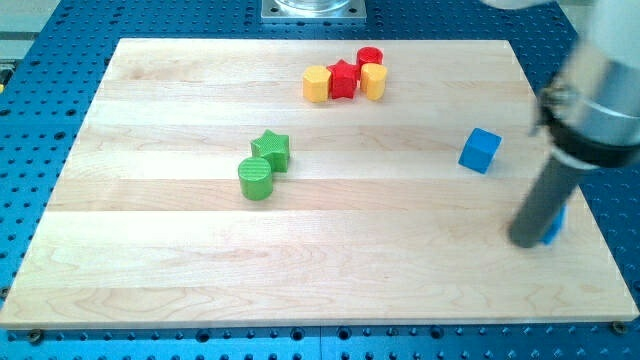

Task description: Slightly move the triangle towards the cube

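Note:
A blue cube (480, 150) sits on the wooden board at the view's right. A second blue block (555, 224), probably the triangle, lies below and to the right of it, mostly hidden behind the rod; only a blue sliver shows. My tip (524, 241) rests on the board right against that hidden block's left side, well below the cube.
A green star (272, 150) and a green cylinder (256, 178) touch at centre left. At the view's top sit a yellow hexagon (317, 84), a red star (343, 79), a yellow block (373, 80) and a red cylinder (370, 57). The board's right edge (600, 240) is close.

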`<action>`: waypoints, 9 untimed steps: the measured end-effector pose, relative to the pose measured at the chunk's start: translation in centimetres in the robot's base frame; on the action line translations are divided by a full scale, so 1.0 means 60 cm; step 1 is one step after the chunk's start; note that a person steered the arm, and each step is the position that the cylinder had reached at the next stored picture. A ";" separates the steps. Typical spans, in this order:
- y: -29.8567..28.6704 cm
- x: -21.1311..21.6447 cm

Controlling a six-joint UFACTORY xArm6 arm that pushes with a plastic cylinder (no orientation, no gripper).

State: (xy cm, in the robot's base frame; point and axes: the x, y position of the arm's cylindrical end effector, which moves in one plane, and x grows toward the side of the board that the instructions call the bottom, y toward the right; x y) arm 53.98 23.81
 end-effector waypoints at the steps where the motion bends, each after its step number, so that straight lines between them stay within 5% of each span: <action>1: 0.026 -0.002; 3: 0.062 0.075; 4: 0.109 0.067; 6: 0.043 0.037; 8: 0.129 0.018; 9: 0.023 0.013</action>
State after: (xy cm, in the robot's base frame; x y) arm 54.74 25.20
